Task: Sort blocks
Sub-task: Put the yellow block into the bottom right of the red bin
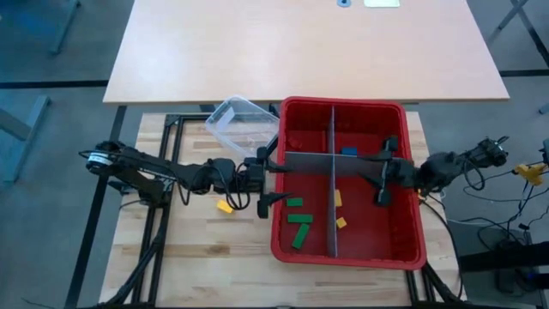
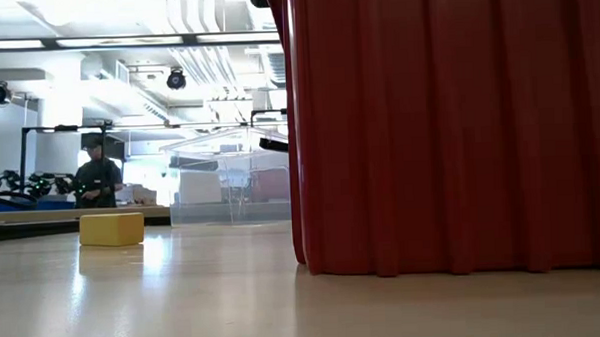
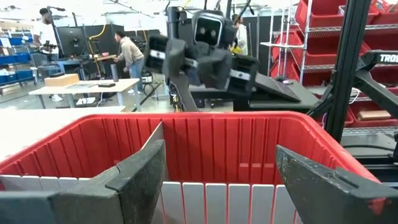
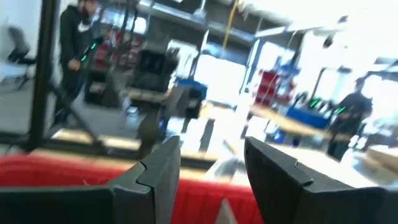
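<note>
A red bin is split by grey divider panels. Inside lie green blocks, yellow blocks and a blue block. One yellow block rests flat on the table left of the bin; the low view shows this yellow block too. My left gripper hovers open at the bin's left wall, level, and in its wrist view the left gripper faces the red bin. My right gripper hangs open above the bin's right half; in its wrist view the right gripper holds nothing.
A small clear tub stands on the table at the bin's far left corner. A light tabletop lies beyond the work table. The bin's tall red wall fills the right of the low view. People stand in the room behind.
</note>
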You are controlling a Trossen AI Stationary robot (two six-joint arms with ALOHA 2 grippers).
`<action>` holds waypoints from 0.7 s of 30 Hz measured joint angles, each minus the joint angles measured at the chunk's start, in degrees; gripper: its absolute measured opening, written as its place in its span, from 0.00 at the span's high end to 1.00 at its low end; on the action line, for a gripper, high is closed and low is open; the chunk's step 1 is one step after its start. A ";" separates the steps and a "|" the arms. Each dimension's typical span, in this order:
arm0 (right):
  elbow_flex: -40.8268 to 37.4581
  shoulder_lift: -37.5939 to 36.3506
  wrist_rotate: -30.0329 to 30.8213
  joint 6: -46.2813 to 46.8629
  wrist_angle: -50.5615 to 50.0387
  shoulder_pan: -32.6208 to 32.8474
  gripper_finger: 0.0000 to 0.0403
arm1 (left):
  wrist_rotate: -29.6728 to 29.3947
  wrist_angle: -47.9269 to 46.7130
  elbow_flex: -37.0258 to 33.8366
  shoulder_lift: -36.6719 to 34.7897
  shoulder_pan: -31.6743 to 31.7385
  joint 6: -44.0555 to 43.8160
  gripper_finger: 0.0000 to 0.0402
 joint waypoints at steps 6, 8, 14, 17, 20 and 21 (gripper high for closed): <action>-3.21 -4.42 -0.06 -0.47 1.48 -6.06 0.63 | 0.00 -0.25 -0.30 0.52 0.01 0.25 0.31; -4.42 -5.68 -0.38 0.92 1.76 -9.14 0.64 | 0.01 -0.21 -0.44 0.52 0.01 0.32 0.31; -6.82 -5.42 -7.62 2.35 1.45 -19.30 0.67 | 0.02 0.00 -0.77 0.58 0.01 0.48 0.31; -6.82 -3.96 -12.10 3.69 1.60 -25.00 0.70 | 0.02 -0.24 -1.02 0.69 0.06 0.47 0.31; -6.82 -2.17 -12.80 4.44 0.68 -30.43 0.73 | 0.02 -0.10 -1.15 0.69 0.06 0.36 0.31; -6.82 -1.55 -12.80 4.51 0.37 -32.25 0.74 | 0.00 -0.18 -1.26 0.69 0.06 0.32 0.31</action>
